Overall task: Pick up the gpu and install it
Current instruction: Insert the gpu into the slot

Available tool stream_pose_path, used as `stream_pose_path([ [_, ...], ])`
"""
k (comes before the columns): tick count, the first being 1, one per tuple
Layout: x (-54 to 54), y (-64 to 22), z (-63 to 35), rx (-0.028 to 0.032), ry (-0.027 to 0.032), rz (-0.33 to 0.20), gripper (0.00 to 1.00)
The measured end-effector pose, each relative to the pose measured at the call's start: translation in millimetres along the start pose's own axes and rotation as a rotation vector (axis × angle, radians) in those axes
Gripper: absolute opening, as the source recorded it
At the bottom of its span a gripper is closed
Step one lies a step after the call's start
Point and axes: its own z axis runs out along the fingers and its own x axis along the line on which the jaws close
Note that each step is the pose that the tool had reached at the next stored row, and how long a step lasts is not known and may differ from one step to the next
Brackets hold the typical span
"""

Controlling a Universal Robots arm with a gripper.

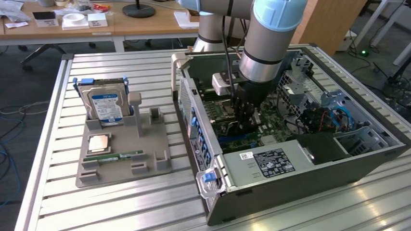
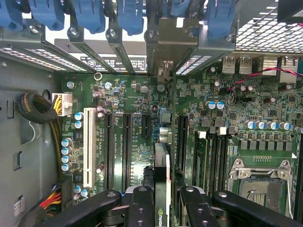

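**GPU held edge-on inside the open PC case, over the motherboard slots**

Exterior view: the grey-and-light-blue robot arm (image 1: 266, 43) is reaching down into the open dark-grey metal computer case (image 1: 301, 178), which is lying on its side on the slatted aluminium table (image 1: 128, 211). The black gripper (image 1: 246, 126) is sitting low inside the case, just above the green motherboard (image 1: 226, 111); what it is carrying is too dark to make out here. Well apart from the gripper, toward the exterior view's left, a grey plastic parts holder (image 1: 122, 166) is standing on the table, carrying a metal hard drive with a blue-white label (image 1: 106, 107), a narrow green memory stick (image 1: 114, 156) and a square silvery processor chip (image 1: 98, 143). The silver power supply box with a black label (image 1: 270, 163) is lying near the gripper, inside the case.

Wrist view: the gripper (image 2: 163, 201) is pinching the thin green-and-black gpu card (image 2: 162, 165), its black fingers (image 2: 142, 208) pressing on both faces. The card is showing edge-on, upright, its far end with the silvery bracket (image 2: 164, 75) reaching the case's rear slot openings. It is hanging between the long black expansion slots (image 2: 127, 146); whether it is seated cannot be told. A white slot (image 2: 89, 144) is lying beyond those, and the processor socket (image 2: 258, 182) is near the gripper on the other side.
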Motion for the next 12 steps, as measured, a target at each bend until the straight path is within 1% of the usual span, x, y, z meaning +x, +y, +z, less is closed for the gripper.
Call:
stream_pose_path([
  [12,0.0,0.0,0.0,0.0000,0.0000,0.000,0.26],
])
